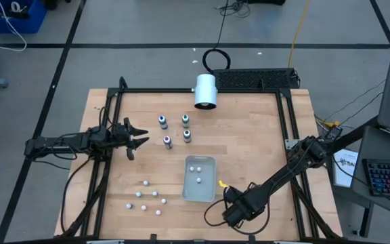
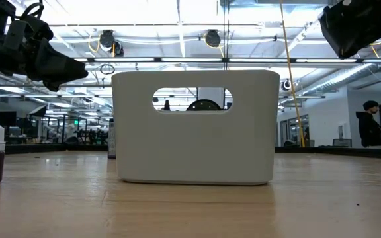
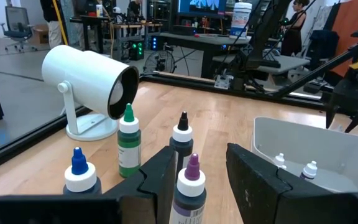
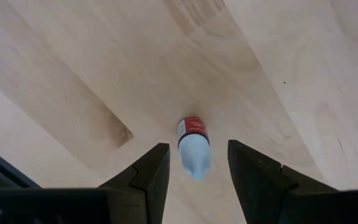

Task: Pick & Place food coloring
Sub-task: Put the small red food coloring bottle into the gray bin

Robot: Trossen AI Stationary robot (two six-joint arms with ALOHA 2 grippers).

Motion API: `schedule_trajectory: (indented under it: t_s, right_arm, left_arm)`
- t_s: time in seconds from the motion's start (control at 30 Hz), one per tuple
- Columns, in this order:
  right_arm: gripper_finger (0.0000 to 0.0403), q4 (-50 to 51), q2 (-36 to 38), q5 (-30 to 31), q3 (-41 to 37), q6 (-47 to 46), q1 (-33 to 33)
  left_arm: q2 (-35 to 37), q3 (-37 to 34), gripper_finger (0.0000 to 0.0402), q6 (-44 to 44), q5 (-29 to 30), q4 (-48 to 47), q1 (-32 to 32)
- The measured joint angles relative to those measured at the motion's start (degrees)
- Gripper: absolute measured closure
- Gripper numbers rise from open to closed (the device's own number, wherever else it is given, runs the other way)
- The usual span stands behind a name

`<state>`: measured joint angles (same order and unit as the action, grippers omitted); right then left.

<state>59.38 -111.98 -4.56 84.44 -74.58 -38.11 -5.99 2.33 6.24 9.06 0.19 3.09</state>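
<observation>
Four food coloring bottles stand upright on the wood table: blue-capped (image 1: 162, 121), green-capped (image 1: 185, 120), dark-capped (image 1: 187, 135) and purple-capped (image 1: 167, 141). My left gripper (image 1: 143, 139) hangs open just left of the purple-capped bottle (image 3: 190, 186), which shows between its fingers in the left wrist view without touching them. Behind it are the green (image 3: 128, 143) and dark-capped (image 3: 182, 134) bottles. My right gripper (image 1: 234, 207) is near the table's near edge, open and pointing down. A small red-labelled, pale-capped bottle (image 4: 193, 146) sits on the table below it, between its fingers.
A white bin (image 1: 200, 179) right of centre holds small white-capped bottles (image 3: 308, 169). More small white-topped things (image 1: 144, 196) are scattered near the near-left. A large white cylinder (image 1: 205, 90) sits at the far edge. A small yellow thing (image 1: 221, 183) is attached to my right gripper.
</observation>
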Motion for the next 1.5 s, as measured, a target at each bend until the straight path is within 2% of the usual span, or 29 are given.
schedule_trajectory:
  t_s: [1.13, 1.27, 1.5]
  right_arm:
    - [0.0255, -3.87, 0.14, -1.38, -3.48, -0.88, -0.26]
    - [0.0276, -3.87, 0.19, -1.14, -3.48, -0.82, -0.26]
    - [0.0339, -4.49, 0.24, -0.30, -3.48, 1.17, -0.26]
  left_arm:
    - [-0.01, 0.00, 0.0254, 0.00, 0.00, 0.01, 0.00]
    - [-0.01, 0.00, 0.0254, 0.00, 0.00, 0.02, -0.02]
    - [-0.01, 0.00, 0.0254, 0.00, 0.00, 0.02, -0.02]
